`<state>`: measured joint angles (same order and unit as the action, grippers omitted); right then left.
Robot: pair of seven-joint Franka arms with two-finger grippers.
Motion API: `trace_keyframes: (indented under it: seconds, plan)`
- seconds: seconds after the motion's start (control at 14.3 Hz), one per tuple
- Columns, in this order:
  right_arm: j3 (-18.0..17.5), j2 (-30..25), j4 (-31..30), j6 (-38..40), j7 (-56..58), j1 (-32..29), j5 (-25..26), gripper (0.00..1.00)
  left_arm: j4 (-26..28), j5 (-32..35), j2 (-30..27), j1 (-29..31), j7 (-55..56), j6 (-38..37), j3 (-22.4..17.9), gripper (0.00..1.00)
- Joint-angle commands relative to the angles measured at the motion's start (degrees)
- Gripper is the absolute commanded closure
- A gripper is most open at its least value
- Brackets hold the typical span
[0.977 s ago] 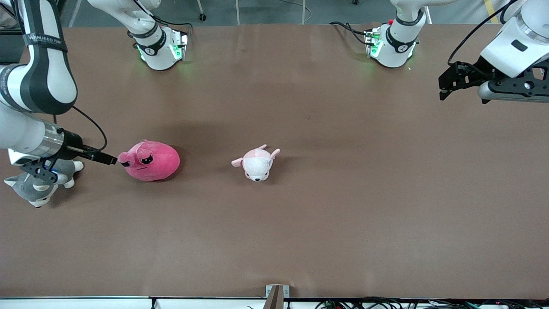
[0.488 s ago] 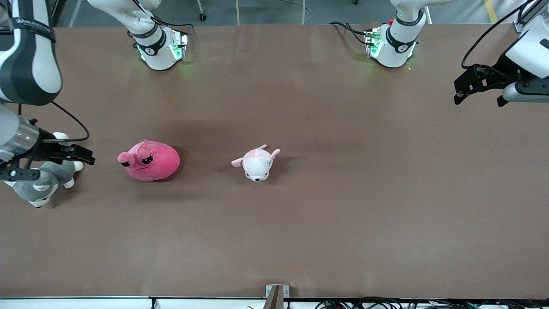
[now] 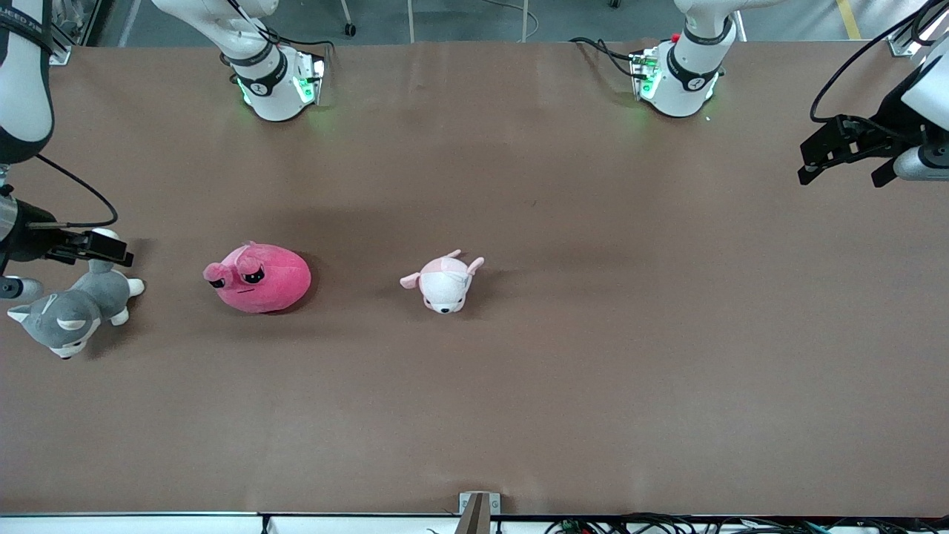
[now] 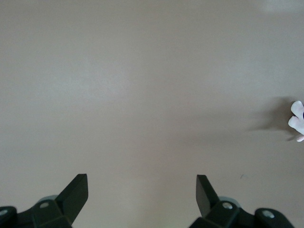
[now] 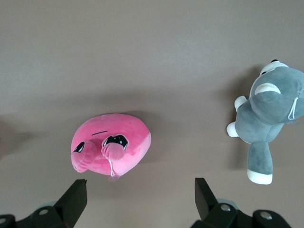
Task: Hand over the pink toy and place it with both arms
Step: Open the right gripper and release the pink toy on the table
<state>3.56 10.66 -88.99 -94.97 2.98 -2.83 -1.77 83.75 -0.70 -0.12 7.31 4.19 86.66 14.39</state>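
Observation:
The pink toy (image 3: 259, 278), a round hot-pink plush with stalk eyes, lies on the brown table (image 3: 519, 386) toward the right arm's end. It also shows in the right wrist view (image 5: 111, 142). My right gripper (image 3: 107, 252) is open and empty, apart from the toy, up over the table's end next to a grey plush; its jaws stand wide apart in the right wrist view (image 5: 140, 190). My left gripper (image 3: 819, 157) is open and empty, high over the left arm's end of the table, with only bare table between its jaws (image 4: 142, 187).
A small pale pink-and-white puppy plush (image 3: 443, 282) lies mid-table beside the pink toy; its edge shows in the left wrist view (image 4: 297, 121). A grey-and-white dog plush (image 3: 70, 311) lies at the right arm's end, also in the right wrist view (image 5: 266, 118).
My right gripper has drawn back from the pink toy toward the right arm's end. My left gripper has drawn back toward the left arm's end. The toys have not moved.

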Motion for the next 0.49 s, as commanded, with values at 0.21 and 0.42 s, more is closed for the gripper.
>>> trace_keyframes:
  seconds: [0.21, 0.42]
  plan:
    - [-0.93, 0.50, 3.46, 0.84, 0.18, -1.04, 1.33, 0.00, -1.22, -0.35, 1.26, 0.42, -0.59, -0.35, 0.73, 0.00]
    - [-0.93, 1.81, 3.55, 0.66, 0.09, -1.39, 0.63, 0.00, -1.22, -0.26, 1.26, 0.43, -0.59, -0.53, 0.73, 0.00]
